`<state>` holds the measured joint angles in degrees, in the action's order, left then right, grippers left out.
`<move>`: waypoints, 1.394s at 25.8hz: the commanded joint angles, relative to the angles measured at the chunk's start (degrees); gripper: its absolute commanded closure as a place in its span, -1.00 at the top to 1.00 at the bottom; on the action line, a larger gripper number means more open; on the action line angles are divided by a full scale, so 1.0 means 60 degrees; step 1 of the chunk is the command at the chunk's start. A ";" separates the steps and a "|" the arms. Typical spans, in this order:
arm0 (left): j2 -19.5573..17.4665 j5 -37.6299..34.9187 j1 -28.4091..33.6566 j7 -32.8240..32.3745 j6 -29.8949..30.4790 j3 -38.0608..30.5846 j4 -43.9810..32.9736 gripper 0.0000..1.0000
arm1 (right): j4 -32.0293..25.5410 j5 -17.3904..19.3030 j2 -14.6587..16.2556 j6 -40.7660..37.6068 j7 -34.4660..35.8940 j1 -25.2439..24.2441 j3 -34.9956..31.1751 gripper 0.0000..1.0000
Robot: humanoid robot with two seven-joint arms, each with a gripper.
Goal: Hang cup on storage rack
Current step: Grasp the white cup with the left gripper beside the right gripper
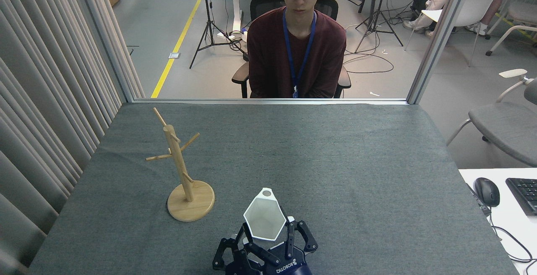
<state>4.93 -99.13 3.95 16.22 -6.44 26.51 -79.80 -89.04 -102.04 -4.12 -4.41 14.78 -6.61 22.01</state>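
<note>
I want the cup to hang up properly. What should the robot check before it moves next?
1. Right tool grips the cup: ok.
2. Handle hole in view, on the cup's far side: ok.
3. Storage rack upright on the table, pegs bare: ok.
4. Cup close to a peg: not ok, it sits off to the rack's right, nearer the robot.
5. Left tool out of the way: cannot tell, it crowds the right tool.

Right pincer (268, 235) grips the white cup (264, 220) at lower centre; storage rack (181, 170) stands left on the grey worktop (335, 161).
</note>
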 commanded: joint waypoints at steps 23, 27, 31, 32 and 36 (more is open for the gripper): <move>0.0013 0.0072 -0.0073 0.0007 -0.0172 -0.0038 -0.0147 -0.02 | 0.0045 0.0029 0.0101 -0.0012 0.0012 -0.0393 0.0389 0.05; 0.0013 0.0072 -0.0117 0.0007 -0.0157 -0.0038 -0.0147 -0.02 | 0.0030 0.0044 0.0101 0.0046 0.0055 -0.0393 0.0345 0.44; 0.0028 0.0072 -0.0146 0.0007 -0.0157 -0.0038 -0.0133 -0.02 | 0.0030 0.0073 0.0101 0.0237 0.0378 -0.0393 0.0360 0.98; 0.0028 0.0087 -0.0161 0.0007 -0.0157 -0.0038 -0.0133 -0.01 | 0.0030 0.0073 0.0101 0.0237 0.0466 -0.0393 0.0360 0.97; 0.0028 0.0087 -0.0161 0.0007 -0.0157 -0.0038 -0.0133 -0.01 | -0.0116 0.0073 0.0101 0.0178 0.0788 -0.0393 0.0374 0.98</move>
<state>5.09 -98.63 3.02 16.29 -7.39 26.27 -80.61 -89.17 -101.63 -3.51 -3.21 18.14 -9.00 24.20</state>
